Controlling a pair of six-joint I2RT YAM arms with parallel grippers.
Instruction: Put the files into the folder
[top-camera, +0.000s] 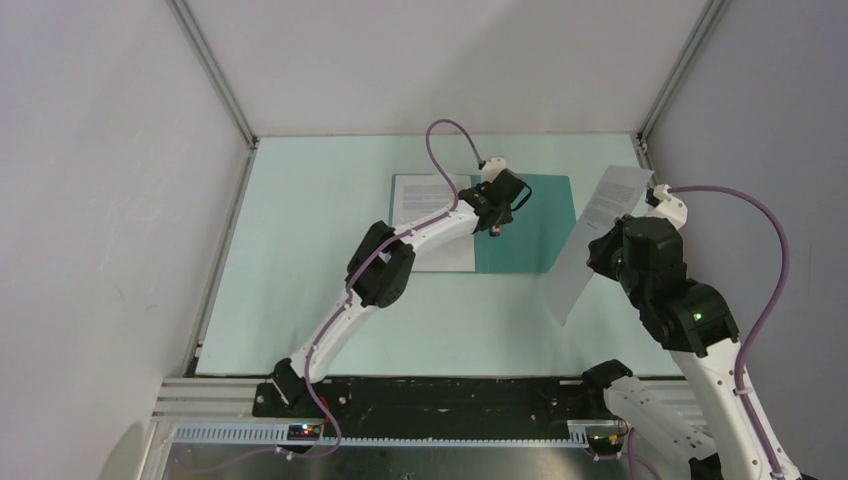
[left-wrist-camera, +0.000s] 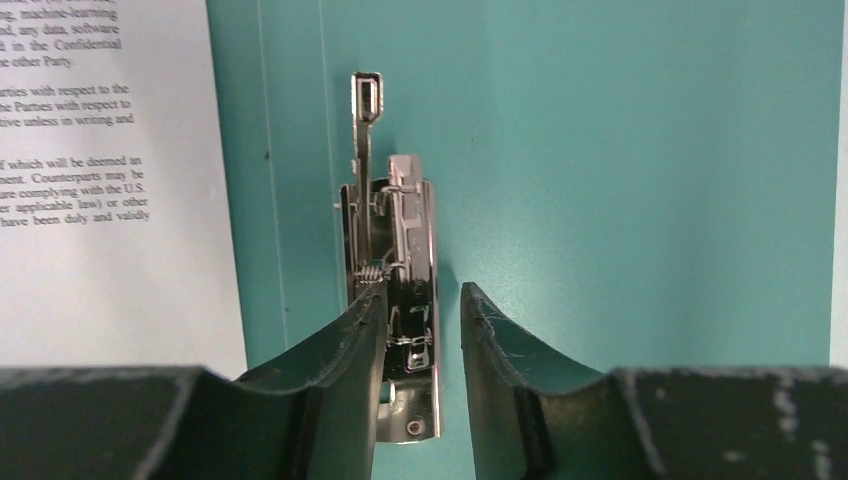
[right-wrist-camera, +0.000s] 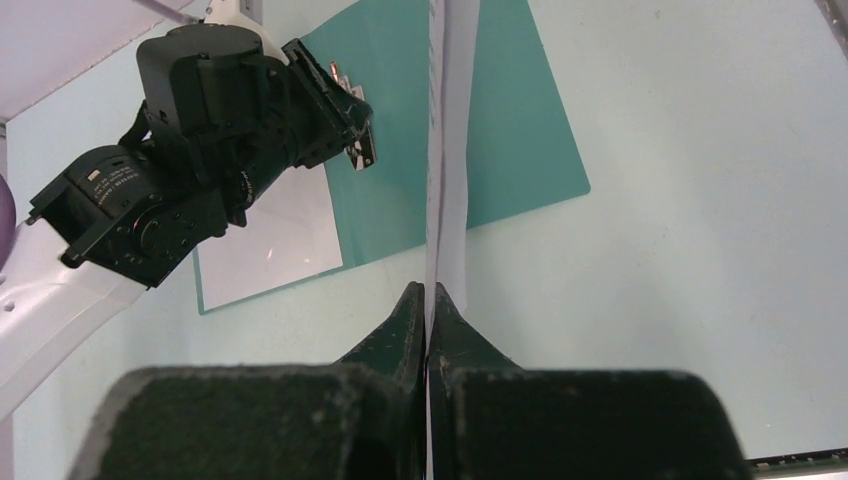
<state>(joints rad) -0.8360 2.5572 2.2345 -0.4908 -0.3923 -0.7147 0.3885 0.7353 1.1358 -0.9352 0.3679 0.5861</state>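
Note:
The teal folder (top-camera: 535, 225) lies open at the back middle of the table. One printed file sheet (top-camera: 425, 200) rests on its left half. My left gripper (left-wrist-camera: 423, 300) hangs over the folder's metal clip (left-wrist-camera: 408, 260), open, with the clip's lower part between the jaws. The left finger touches the clip; a narrow gap remains on the right side. My right gripper (right-wrist-camera: 428, 295) is shut on the edge of the other file sheet (top-camera: 598, 240) and holds it lifted and tilted at the folder's right edge. In the right wrist view this sheet (right-wrist-camera: 450, 150) appears edge-on above the folder (right-wrist-camera: 520, 130).
The pale green table (top-camera: 300, 280) is walled by white panels on the left, back and right. In the right wrist view the left arm's black wrist (right-wrist-camera: 200, 130) sits over the folder's spine. The arm bases stand on a black rail (top-camera: 440, 395) at the near edge.

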